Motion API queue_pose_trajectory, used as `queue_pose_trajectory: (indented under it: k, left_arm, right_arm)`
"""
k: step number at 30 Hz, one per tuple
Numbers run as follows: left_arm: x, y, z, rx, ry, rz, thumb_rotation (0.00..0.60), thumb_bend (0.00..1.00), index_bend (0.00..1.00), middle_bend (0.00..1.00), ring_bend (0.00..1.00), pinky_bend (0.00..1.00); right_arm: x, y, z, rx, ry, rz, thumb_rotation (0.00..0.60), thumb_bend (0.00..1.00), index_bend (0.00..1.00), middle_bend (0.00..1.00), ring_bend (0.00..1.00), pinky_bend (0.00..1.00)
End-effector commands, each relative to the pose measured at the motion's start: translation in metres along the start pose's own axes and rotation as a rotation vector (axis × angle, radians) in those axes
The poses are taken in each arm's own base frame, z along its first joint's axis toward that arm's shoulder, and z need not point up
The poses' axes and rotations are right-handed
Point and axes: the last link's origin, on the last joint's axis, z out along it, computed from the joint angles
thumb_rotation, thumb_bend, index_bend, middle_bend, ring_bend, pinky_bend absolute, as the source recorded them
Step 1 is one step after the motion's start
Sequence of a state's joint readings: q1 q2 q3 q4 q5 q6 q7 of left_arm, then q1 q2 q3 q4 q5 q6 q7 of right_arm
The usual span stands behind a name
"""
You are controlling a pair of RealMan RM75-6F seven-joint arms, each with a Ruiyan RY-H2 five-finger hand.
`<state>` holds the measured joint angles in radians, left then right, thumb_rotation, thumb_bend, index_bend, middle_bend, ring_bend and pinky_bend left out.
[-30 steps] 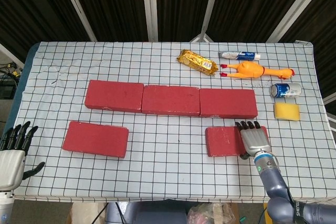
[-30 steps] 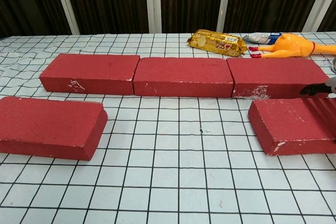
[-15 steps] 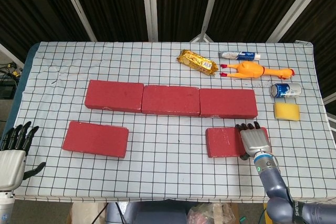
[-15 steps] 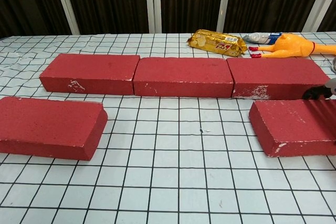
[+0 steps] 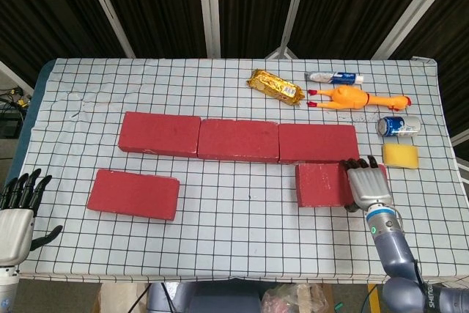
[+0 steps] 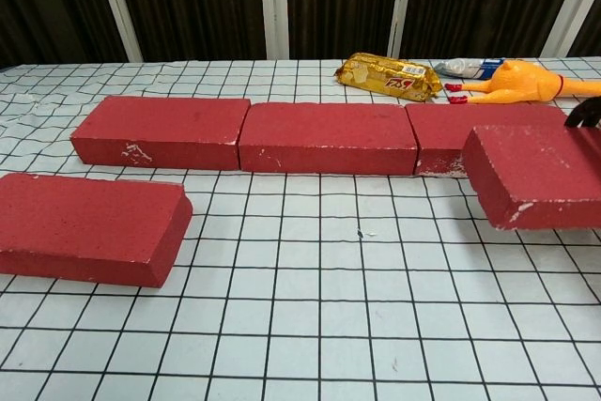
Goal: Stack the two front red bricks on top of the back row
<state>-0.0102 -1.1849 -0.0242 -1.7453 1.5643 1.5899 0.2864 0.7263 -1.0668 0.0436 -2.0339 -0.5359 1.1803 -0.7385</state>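
Three red bricks form the back row: left (image 5: 160,134), middle (image 5: 238,140), right (image 5: 316,143). The front left red brick (image 5: 133,193) lies flat on the checked cloth, also seen in the chest view (image 6: 89,225). My right hand (image 5: 368,185) grips the right end of the front right red brick (image 5: 321,185). In the chest view this brick (image 6: 535,174) hangs off the cloth, overlapping the back right brick (image 6: 439,129). Only dark fingertips (image 6: 584,112) of that hand show there. My left hand (image 5: 18,214) hovers at the table's front left corner, fingers spread, holding nothing.
Behind the back row lie a gold snack packet (image 5: 275,86), a toothpaste tube (image 5: 333,77) and a rubber chicken (image 5: 355,98). A blue can (image 5: 398,125) and a yellow sponge (image 5: 400,155) sit just right of the held brick.
The right hand has raised the front right brick off the cloth and carried it back and a little right, toward the back right brick. The left hand has barely moved.
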Motion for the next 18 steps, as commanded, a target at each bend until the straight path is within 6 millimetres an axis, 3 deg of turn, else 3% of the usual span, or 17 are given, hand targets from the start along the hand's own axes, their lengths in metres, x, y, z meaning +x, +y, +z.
queue_pose_trajectory:
  k: [1,7,18]
  left_arm:
    - [0.000,0.000,0.001,0.000,-0.001,0.001,0.600,0.00,0.11,0.00,0.00,0.03]
    - [-0.002,0.001,0.002,0.000,-0.005,0.003,0.600,0.00,0.11,0.00,0.00,0.03]
    - [-0.003,0.000,0.004,0.011,-0.007,0.013,0.600,0.00,0.11,0.00,0.00,0.03]
  right_arm:
    - [0.021,0.001,-0.003,-0.009,0.040,0.021,0.600,0.19,0.30,0.21,0.14,0.00]
    - [0.055,-0.011,0.002,-0.006,0.074,0.015,0.600,0.19,0.30,0.21,0.14,0.00]
    - [0.100,-0.075,0.042,-0.051,0.017,0.001,0.600,0.19,0.30,0.21,0.14,0.00]
